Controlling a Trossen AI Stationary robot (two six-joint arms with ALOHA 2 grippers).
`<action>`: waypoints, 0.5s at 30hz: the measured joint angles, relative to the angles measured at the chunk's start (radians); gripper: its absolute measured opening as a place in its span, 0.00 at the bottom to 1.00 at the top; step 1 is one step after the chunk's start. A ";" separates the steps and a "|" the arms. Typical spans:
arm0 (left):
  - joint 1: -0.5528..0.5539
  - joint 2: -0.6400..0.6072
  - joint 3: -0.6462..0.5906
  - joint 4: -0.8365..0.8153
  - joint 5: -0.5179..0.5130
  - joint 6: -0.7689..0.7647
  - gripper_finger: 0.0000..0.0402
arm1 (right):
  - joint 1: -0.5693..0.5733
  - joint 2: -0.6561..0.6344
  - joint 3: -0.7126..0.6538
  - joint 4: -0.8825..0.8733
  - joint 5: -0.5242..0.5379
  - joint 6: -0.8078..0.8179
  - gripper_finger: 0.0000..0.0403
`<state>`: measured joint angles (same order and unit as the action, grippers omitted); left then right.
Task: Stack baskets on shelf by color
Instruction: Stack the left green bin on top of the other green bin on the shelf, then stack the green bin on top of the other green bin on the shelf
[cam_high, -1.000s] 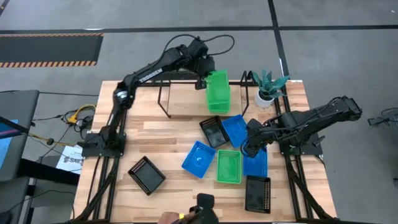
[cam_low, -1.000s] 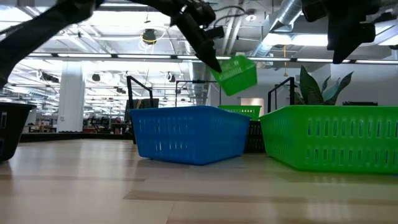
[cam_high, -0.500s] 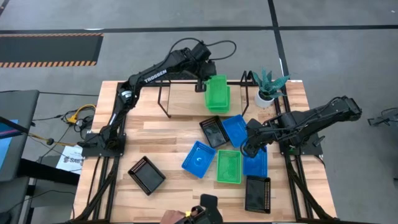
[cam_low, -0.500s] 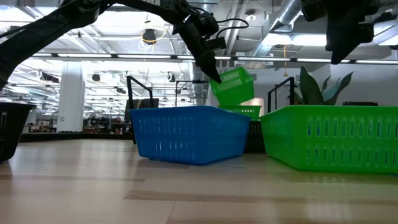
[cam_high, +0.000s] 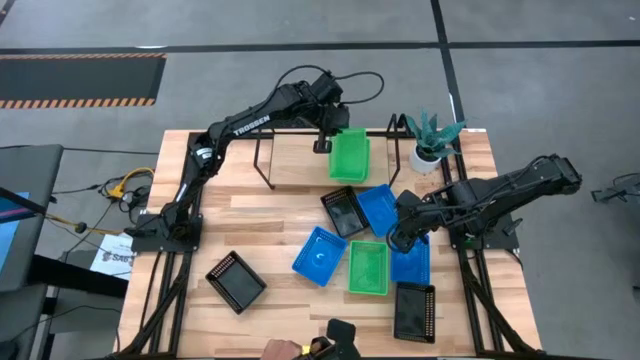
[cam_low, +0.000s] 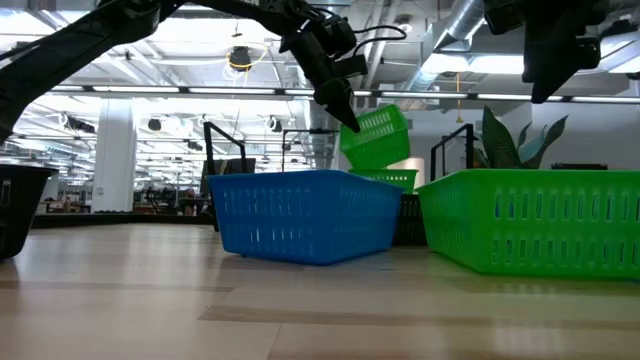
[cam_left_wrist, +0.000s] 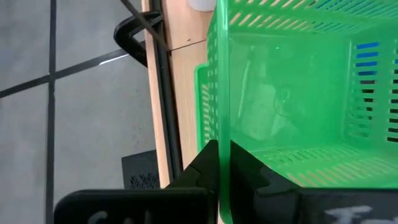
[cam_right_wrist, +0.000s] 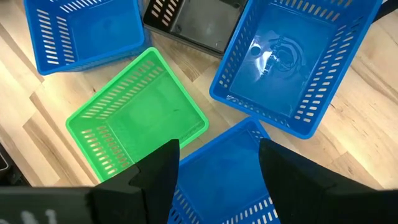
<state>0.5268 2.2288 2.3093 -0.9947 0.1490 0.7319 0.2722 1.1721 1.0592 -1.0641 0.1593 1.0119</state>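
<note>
A: Baskets are being sorted onto the shelf (cam_high: 300, 150). A green basket (cam_high: 349, 155) is gripped by its wall in the left gripper (cam_high: 326, 138), the fingers clamped on either side of the plastic, and is held tilted above the shelf's right end, over a second green basket (cam_low: 390, 179) already resting there.

B: Which step is judged to be in hand?

A: The nesting of the held basket into the one below. It is not yet seated; its bottom is seen at the lower one's rim in the low view.

B: What is called for next?

A: The held basket would need to be levelled, lowered squarely into the lower one, and let go.

B: And the right gripper (cam_right_wrist: 214, 168)?

A: It is held spread apart, empty, over a blue basket (cam_right_wrist: 224, 180) in front of the shelf. More baskets lie near it: a third green one (cam_high: 367, 268), two more blue (cam_high: 378, 208) (cam_high: 319, 256) and three black (cam_high: 343, 211) (cam_high: 236, 281) (cam_high: 414, 312).
</note>
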 joint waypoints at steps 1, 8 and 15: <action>-0.001 0.000 0.000 -0.001 0.003 0.000 0.01 | 0.000 0.000 0.000 0.000 0.000 -0.001 0.61; 0.000 0.000 0.000 0.007 0.001 -0.009 0.18 | 0.000 0.000 0.000 0.000 0.000 -0.002 0.61; 0.000 -0.002 0.000 0.027 -0.005 -0.014 0.31 | 0.000 0.000 0.000 0.000 0.000 -0.002 0.61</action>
<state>0.5270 2.2272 2.3093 -0.9682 0.1444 0.7182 0.2722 1.1721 1.0592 -1.0643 0.1593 1.0100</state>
